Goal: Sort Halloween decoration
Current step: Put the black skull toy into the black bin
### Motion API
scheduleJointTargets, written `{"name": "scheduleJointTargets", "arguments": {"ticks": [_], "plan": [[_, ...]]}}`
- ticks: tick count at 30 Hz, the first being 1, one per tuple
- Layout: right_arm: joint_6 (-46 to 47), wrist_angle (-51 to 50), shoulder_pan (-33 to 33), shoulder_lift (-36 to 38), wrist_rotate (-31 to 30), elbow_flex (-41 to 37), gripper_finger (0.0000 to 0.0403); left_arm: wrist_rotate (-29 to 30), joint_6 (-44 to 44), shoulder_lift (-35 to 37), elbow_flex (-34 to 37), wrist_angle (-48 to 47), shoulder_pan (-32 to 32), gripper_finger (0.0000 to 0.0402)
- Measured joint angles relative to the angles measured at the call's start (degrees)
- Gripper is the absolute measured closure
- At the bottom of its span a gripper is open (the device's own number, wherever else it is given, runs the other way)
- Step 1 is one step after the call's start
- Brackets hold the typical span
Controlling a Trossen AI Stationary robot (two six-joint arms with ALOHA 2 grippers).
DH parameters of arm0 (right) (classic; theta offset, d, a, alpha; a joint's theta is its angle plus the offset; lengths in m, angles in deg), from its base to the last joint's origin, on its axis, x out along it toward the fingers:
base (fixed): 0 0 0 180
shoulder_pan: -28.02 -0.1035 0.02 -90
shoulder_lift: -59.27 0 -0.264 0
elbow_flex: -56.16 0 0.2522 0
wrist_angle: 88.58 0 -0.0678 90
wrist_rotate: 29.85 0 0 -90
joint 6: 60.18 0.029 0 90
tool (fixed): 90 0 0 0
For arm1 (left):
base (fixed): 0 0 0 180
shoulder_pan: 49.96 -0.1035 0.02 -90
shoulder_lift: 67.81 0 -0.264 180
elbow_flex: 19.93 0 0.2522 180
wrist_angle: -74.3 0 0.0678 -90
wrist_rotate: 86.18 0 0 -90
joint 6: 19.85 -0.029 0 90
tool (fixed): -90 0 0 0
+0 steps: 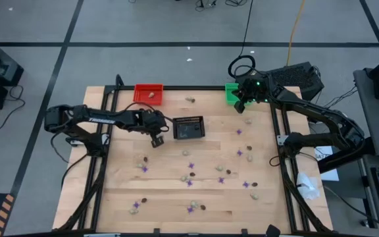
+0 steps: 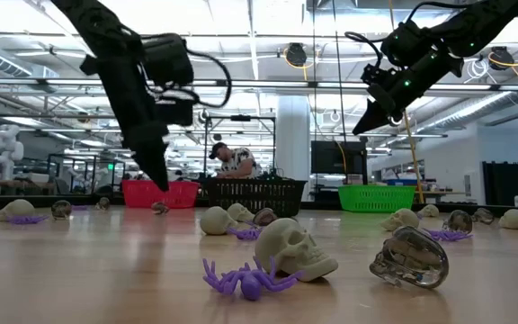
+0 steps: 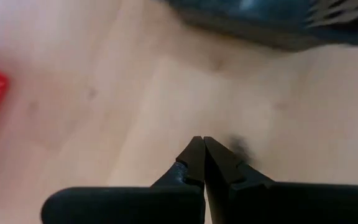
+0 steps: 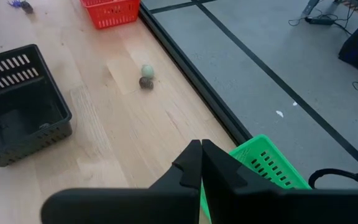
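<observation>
The Halloween decoration lies scattered over the wooden table: purple spiders (image 2: 241, 279), pale beige skulls (image 2: 295, 247) and dark glossy skulls (image 2: 412, 256), most of them in the near half (image 1: 220, 179). My left gripper (image 1: 155, 142) is shut with nothing in it. It points down above bare wood just left of the black basket (image 1: 189, 127). My right gripper (image 1: 240, 108) is also shut with nothing in it, raised beside the green basket (image 1: 231, 92) at the far right. In the right wrist view its tips (image 4: 201, 149) stand over the green basket's rim (image 4: 263, 165).
A red basket (image 1: 149, 93) stands at the far left edge with a pale piece in it. One pale and one dark skull (image 4: 146, 76) lie near the far edge between the red and green baskets. Black frame rails (image 1: 278, 141) run along the table's sides.
</observation>
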Motion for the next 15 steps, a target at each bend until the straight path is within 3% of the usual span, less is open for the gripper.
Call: {"name": "scheduleJointTargets", "arguments": {"ticks": [6, 12, 15], "plan": [[0.0, 0.0, 0.0, 0.0, 0.0, 0.0, 0.0403, -6.1, -0.9, 0.3, 0.0, 2.3, 1.8, 0.0402], [0.0, 0.0, 0.0, 0.0, 0.0, 0.0, 0.0403, -6.1, -1.0, -3.1, 0.0, 2.2, 2.2, 0.0402], [0.0, 0.0, 0.0, 0.0, 0.0, 0.0, 0.0403, -3.1, -2.5, -3.1, 0.0, 2.4, 3.8, 0.0402]]}}
